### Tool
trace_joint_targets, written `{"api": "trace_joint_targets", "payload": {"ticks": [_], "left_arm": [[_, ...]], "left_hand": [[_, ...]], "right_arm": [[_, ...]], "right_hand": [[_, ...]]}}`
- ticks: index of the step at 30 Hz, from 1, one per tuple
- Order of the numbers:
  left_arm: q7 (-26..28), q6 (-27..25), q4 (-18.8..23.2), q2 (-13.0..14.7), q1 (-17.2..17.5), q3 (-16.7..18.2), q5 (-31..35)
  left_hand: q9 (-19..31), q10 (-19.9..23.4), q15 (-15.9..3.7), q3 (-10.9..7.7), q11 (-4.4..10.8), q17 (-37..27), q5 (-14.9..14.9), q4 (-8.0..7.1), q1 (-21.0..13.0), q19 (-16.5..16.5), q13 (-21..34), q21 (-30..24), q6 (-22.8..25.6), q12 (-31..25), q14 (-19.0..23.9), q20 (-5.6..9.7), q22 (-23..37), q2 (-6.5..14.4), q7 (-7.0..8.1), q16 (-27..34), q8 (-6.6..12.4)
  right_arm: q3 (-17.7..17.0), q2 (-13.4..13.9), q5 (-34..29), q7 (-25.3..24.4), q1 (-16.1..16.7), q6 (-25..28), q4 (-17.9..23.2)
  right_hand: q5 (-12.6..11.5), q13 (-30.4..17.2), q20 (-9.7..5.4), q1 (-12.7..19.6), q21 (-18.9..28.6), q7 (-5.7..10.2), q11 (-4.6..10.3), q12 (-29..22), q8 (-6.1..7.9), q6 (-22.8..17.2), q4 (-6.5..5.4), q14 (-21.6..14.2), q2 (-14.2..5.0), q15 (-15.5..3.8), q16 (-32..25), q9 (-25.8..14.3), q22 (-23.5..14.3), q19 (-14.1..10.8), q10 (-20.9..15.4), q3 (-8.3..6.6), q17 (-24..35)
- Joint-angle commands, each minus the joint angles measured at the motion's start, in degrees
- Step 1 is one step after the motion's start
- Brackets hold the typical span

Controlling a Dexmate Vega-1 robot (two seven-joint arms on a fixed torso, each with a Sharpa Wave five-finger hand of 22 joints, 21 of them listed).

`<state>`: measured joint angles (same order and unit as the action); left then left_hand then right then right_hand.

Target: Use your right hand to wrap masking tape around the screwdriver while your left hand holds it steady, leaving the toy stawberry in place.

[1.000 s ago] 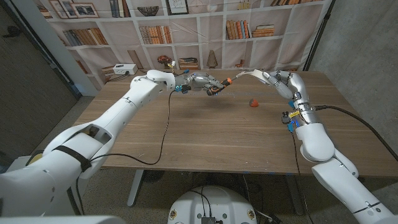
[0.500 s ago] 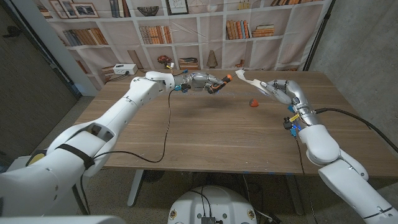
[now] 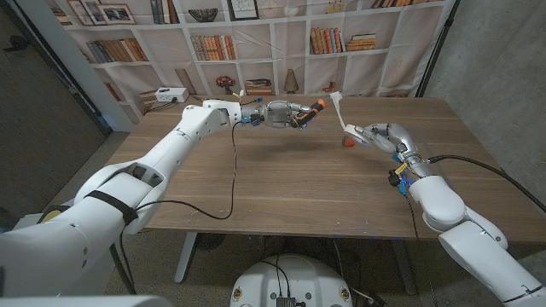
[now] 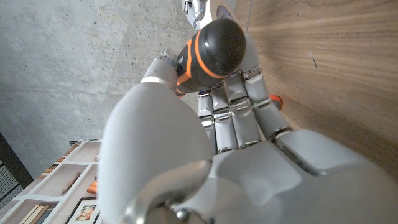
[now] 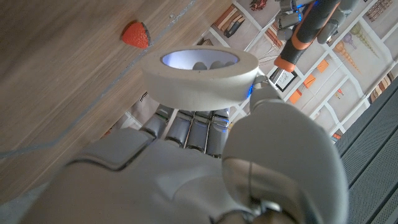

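Observation:
My left hand grips the screwdriver above the far middle of the table, its black and orange handle end pointing out past the fingers. My right hand holds the roll of masking tape to the right of it, lower and nearer to me. A pale strip of tape runs from the roll up toward the screwdriver's end; whether it sticks there I cannot tell. The red toy strawberry lies on the table just left of my right hand, and shows again as the strawberry beyond the roll.
A white box stands at the table's back left corner, in front of a bookshelf backdrop. A black cable trails from my left arm across the wooden table to its front edge.
My right hand has dropped from beside the screwdriver's end toward the table, drawing the tape strip out longer. The left hand with the screwdriver has edged right.

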<state>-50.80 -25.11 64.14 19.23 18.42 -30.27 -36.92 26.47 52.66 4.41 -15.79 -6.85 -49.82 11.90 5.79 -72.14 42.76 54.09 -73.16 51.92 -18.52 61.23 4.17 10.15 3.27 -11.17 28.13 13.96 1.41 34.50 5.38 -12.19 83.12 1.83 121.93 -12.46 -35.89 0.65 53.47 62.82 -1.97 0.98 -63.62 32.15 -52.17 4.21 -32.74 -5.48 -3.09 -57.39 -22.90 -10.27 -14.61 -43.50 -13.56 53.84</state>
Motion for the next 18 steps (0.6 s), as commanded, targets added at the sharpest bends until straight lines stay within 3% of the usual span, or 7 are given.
{"api": "trace_joint_targets", "payload": {"ticks": [1,10,18], "left_arm": [[-3.72,-3.06,3.53,0.30,1.38,0.26,-2.94],[-3.62,-4.30,6.63,1.50,2.15,-0.77,-3.10],[-3.79,-5.34,8.77,3.35,1.97,-1.97,-2.33]], "left_hand": [[3.92,6.67,-17.14,-15.79,6.08,-0.11,0.18,3.06,-0.59,0.07,0.36,-0.37,3.90,-0.12,15.13,6.11,0.14,2.14,2.54,0.24,0.19],[3.95,6.79,-17.16,-15.87,5.90,-0.05,0.12,3.09,-0.68,0.08,0.29,-0.48,4.00,0.04,15.21,6.11,0.13,2.12,2.42,0.24,-0.04],[4.06,6.80,-17.16,-15.99,5.79,0.01,0.02,3.20,-0.89,0.13,0.43,-0.61,4.05,0.12,15.20,6.12,0.13,2.10,2.29,0.21,-0.23]], "right_arm": [[1.94,-0.93,-1.16,-2.38,-0.95,-0.13,-2.79],[7.16,-3.30,-6.60,-8.34,-6.08,1.79,-6.32],[10.80,-5.00,-7.64,-10.69,-11.23,-0.34,-11.58]], "right_hand": [[-0.12,-0.20,0.14,4.76,0.54,-0.07,-0.04,-0.57,11.76,-0.31,0.40,-0.17,-5.19,-4.79,-0.30,-0.12,-0.15,-0.10,0.00,-11.78,0.18],[-0.05,-0.12,0.12,4.74,0.52,-0.04,-0.11,-0.54,11.75,-0.03,0.34,0.04,-5.20,-4.75,-0.33,-0.15,-0.15,0.12,0.13,-11.59,0.01],[-0.02,0.01,0.14,4.84,0.58,0.11,0.00,-0.48,11.67,0.34,0.32,0.45,-5.29,-4.97,-0.38,-0.11,-0.16,0.11,0.20,-11.50,0.03]]}}
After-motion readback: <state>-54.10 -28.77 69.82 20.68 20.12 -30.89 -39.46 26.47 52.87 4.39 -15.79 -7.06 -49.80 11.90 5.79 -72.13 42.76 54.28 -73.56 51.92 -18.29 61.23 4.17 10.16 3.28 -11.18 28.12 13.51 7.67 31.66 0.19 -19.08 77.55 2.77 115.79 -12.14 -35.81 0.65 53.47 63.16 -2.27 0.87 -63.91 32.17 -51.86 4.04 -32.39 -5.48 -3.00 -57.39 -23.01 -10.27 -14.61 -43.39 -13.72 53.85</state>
